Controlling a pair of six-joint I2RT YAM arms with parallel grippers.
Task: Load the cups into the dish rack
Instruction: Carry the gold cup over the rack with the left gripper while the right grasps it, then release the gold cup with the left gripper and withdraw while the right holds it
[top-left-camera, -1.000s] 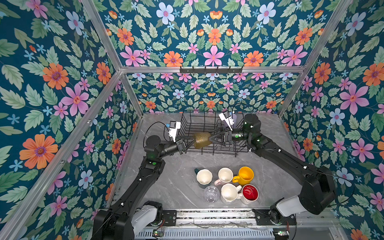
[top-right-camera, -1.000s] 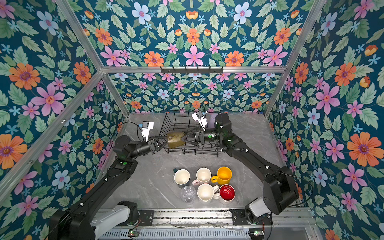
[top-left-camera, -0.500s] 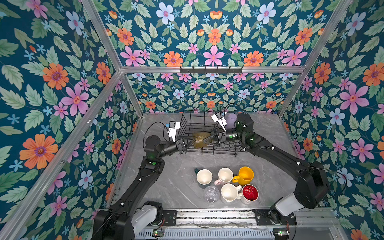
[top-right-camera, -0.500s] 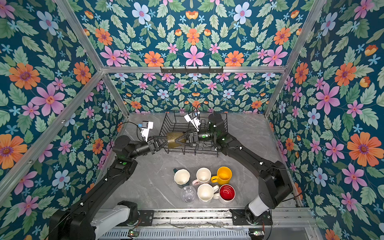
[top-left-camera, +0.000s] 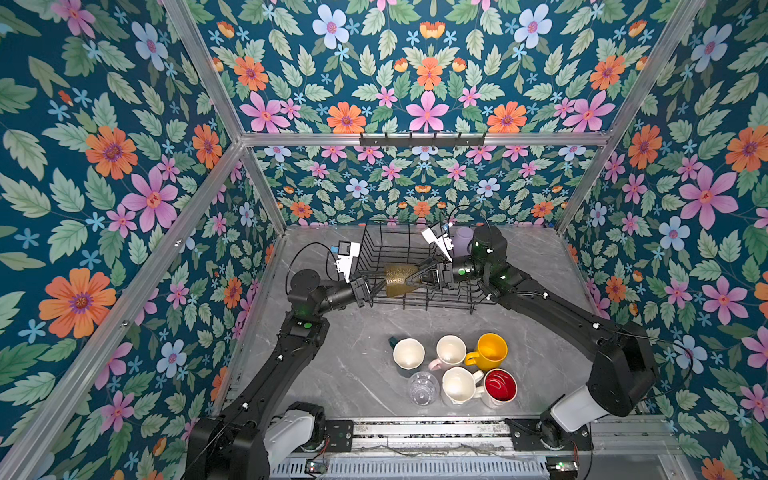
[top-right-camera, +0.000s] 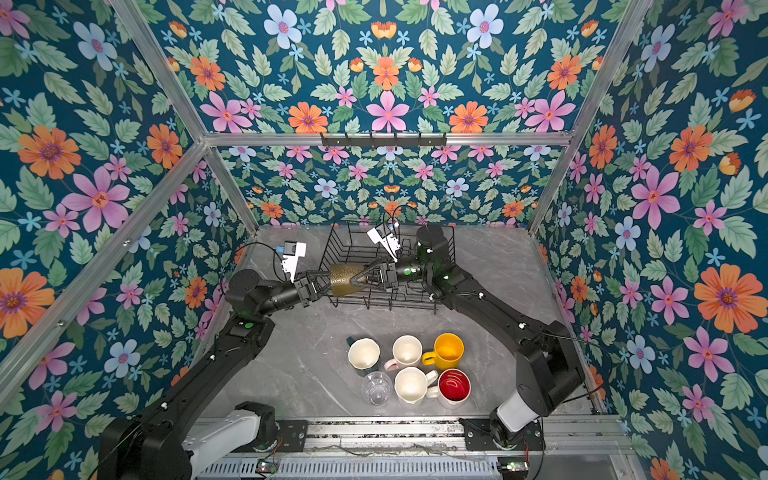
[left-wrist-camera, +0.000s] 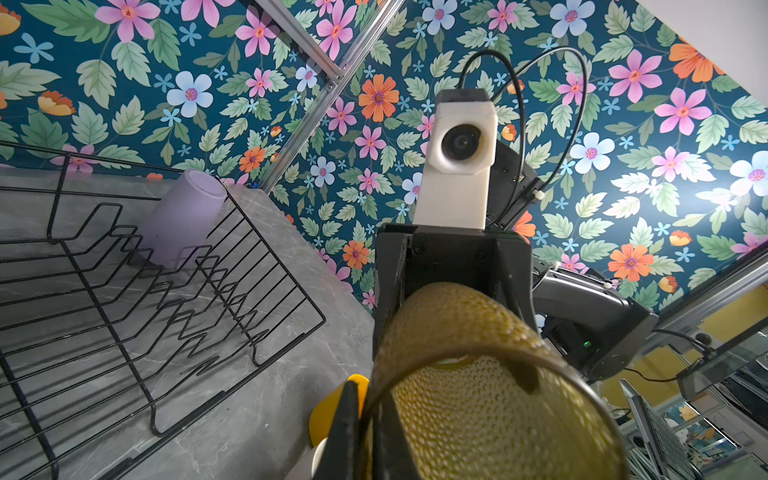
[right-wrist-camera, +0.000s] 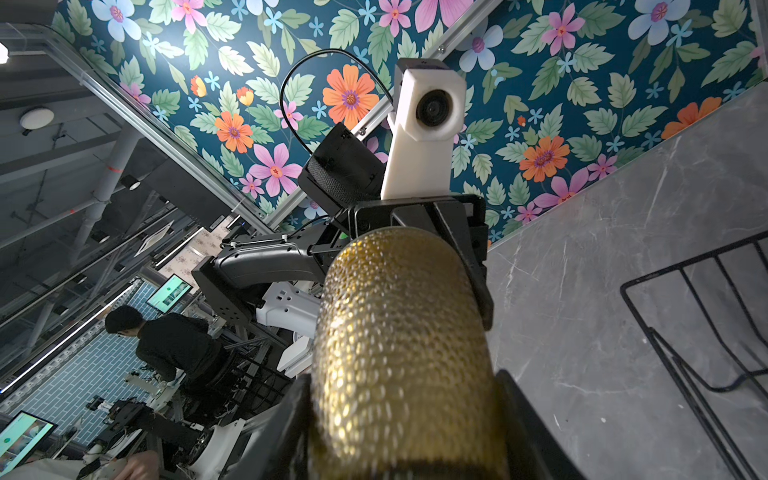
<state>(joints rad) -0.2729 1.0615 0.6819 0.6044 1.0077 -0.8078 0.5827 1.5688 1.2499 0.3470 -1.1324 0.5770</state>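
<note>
Left gripper (top-left-camera: 380, 282) fingers (left-wrist-camera: 349, 419) are clamped on the rim of a dimpled olive-brown glass (top-left-camera: 397, 280), one inside, one outside. Right gripper (top-left-camera: 410, 279) fingers (right-wrist-camera: 521, 415) press against both sides of its base. The glass hangs sideways at the front-left of the black wire dish rack (top-left-camera: 376, 249).

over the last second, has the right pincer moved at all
Yes. In both top views the right pincer has slid leftward across the black thin-wire dish rack and now pinches the olive-brown dimpled glass, opposite the left pincer on its rim.
</note>
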